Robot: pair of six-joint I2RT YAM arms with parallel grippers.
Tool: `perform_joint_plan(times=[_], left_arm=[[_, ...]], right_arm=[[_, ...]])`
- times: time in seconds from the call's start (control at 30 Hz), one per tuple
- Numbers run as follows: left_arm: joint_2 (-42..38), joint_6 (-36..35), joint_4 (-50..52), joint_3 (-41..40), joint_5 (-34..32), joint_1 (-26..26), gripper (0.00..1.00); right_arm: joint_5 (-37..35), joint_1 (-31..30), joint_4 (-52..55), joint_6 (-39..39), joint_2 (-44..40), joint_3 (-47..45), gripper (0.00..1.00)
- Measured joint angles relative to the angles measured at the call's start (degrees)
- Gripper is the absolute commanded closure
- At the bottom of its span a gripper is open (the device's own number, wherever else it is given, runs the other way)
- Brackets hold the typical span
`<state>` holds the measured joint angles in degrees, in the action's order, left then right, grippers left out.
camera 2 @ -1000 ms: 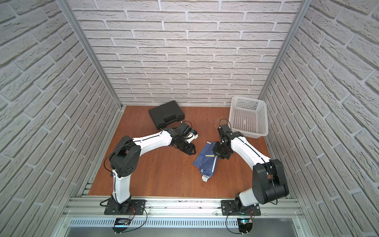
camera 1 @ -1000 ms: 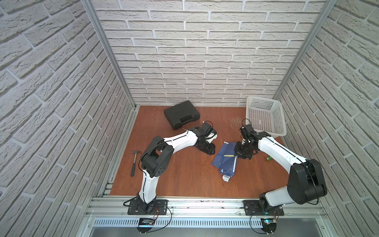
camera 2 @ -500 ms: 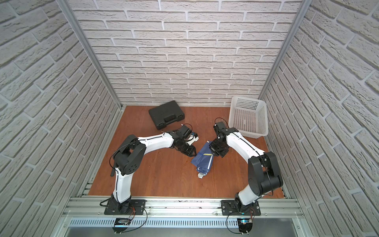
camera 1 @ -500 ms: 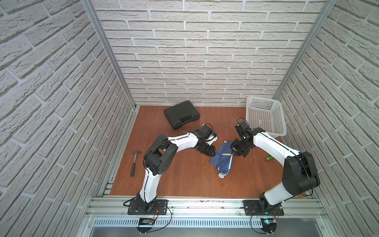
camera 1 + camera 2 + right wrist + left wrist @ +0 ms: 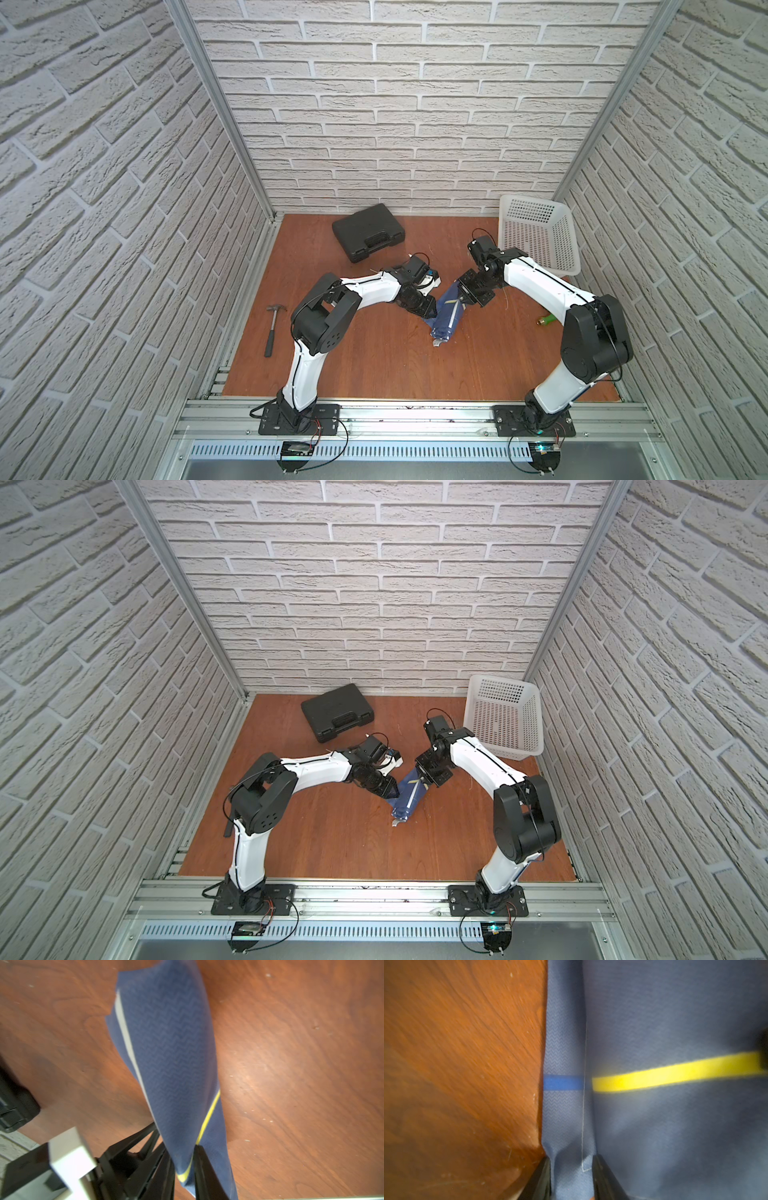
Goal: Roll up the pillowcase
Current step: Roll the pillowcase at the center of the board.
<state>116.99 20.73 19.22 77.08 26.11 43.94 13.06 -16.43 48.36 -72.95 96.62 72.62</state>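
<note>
pillowcase (image 5: pixel 451 309) lies on the desk (image 5: pixel 374 365), its near end w/ the white label (image 5: pixel 438 341) well short of both jaws and its far end betw. them, prob. lifted a bit. left jaws pinch a fold of the hem, yellow stripe (image 5: pixel 675 1072) just beyond them; right jaws pinch the opposite edge, cloth running on past them. looks like a narrow bunched strip only, no coil yet, so approx. all the rolling is left.

Wooden tabletop (image 5: pixel 374 365) with pillowcase (image 5: pixel 444 324), black case (image 5: pixel 368 237), white basket (image 5: pixel 566 245), hammer (image 5: pixel 272 328).
</note>
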Motion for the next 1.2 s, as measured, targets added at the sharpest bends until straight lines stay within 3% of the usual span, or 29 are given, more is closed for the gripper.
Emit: perform_joint_plan(times=[0.43,0.87,1.2], left_arm=[[-3.08,2.05,-0.26,-3.61,0.22,-1.22,0.57],[-16.87,2.4,6.54,-3.39,-4.02,-3.93,0.46],[-6.36,-2.01,9.38,5.55,-3.85,-0.76,0.53]], right_arm=[[0.24,-0.66,-3.1,-2.89,8.33,6.71,0.75],[-3.08,-0.66,-4.52,-0.94,13.75,9.7,0.79],[-5.38,0.96,-5.09,1.03,13.62,7.5,0.76]])
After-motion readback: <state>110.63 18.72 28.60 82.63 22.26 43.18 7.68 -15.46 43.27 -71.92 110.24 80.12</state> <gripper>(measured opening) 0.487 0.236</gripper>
